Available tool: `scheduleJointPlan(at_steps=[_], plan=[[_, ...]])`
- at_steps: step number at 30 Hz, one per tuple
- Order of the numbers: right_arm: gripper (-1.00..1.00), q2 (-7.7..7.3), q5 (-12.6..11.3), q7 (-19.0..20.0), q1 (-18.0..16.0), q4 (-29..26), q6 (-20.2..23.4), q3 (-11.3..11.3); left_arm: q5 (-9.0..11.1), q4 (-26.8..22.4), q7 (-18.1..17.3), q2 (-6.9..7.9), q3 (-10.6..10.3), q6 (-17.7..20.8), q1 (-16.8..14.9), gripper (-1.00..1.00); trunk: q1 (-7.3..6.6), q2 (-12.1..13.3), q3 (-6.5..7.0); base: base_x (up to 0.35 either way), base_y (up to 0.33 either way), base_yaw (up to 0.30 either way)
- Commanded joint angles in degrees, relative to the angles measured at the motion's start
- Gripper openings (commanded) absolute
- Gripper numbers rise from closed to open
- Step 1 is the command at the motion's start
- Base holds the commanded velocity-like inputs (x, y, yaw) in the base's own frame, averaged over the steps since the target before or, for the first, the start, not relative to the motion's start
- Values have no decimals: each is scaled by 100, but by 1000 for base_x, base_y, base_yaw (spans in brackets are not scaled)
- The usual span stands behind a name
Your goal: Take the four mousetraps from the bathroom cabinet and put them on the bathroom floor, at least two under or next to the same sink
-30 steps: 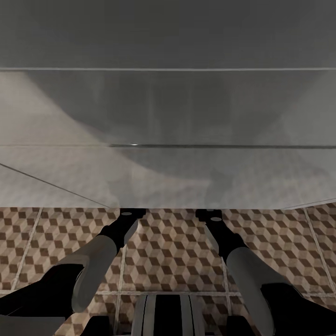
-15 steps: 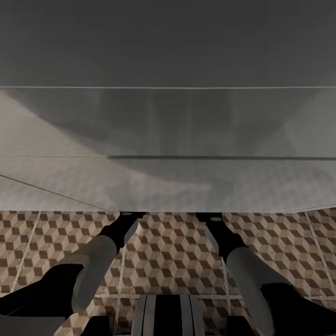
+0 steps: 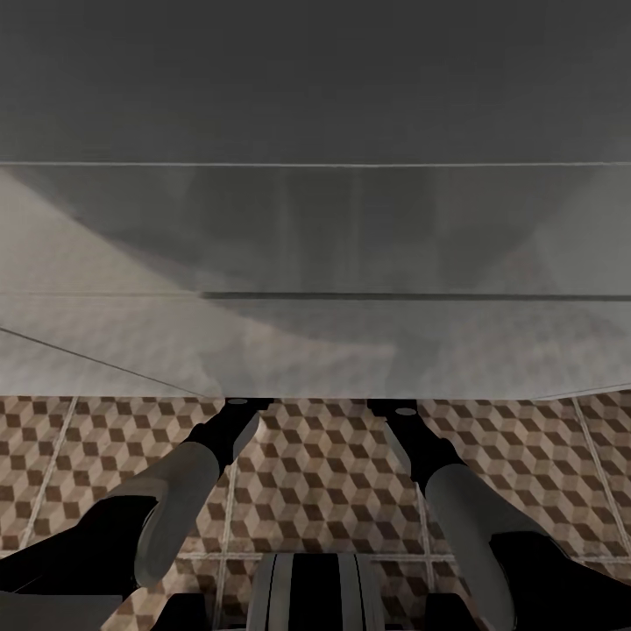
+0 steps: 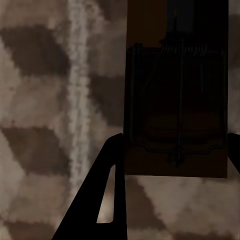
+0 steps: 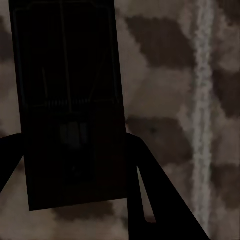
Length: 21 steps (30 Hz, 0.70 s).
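Two mousetraps in hand, one per arm. Left end effector [image 4: 172,150] clamped on a mousetrap [image 4: 177,100], right end effector [image 5: 70,150] clamped on another mousetrap [image 5: 67,100], both poised above the cube-patterned bathroom floor [image 3: 324,464] at the edge of a white sink unit [image 3: 315,350]. Neither set down yet; the other two unaccounted for.

Sink blocks the way ahead; floor open below

The white sink [image 3: 315,228] overhangs both arms, its underside edge just above the gripper tips. Beneath it the tiled floor [image 3: 324,473] lies bare between the arms. Each wrist view shows a mousetrap [image 4: 177,100] [image 5: 67,100] filling the gap between the fingers.
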Motion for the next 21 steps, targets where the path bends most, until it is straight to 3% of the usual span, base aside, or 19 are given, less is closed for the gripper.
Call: scheduleJointPlan(at_steps=[1, 16, 21], plan=[[-100, -1, 36, -38, 0, -9, 53, 11, -65, -11, 12, -5, 30, 38, 0, -100, -1, -1, -3, 0, 0, 0], [-100, -15, 27, -39, -82, 53, 100, 11, -44, -2, 12, -3, 51, 54, 0, -100, -1, -1, -3, 0, 0, 0], [-100, -11, 23, -39, -265, 387, 75, 7, -35, 27, 12, 1, 61, 101, 0, -100, -1, -1, -3, 0, 0, 0]])
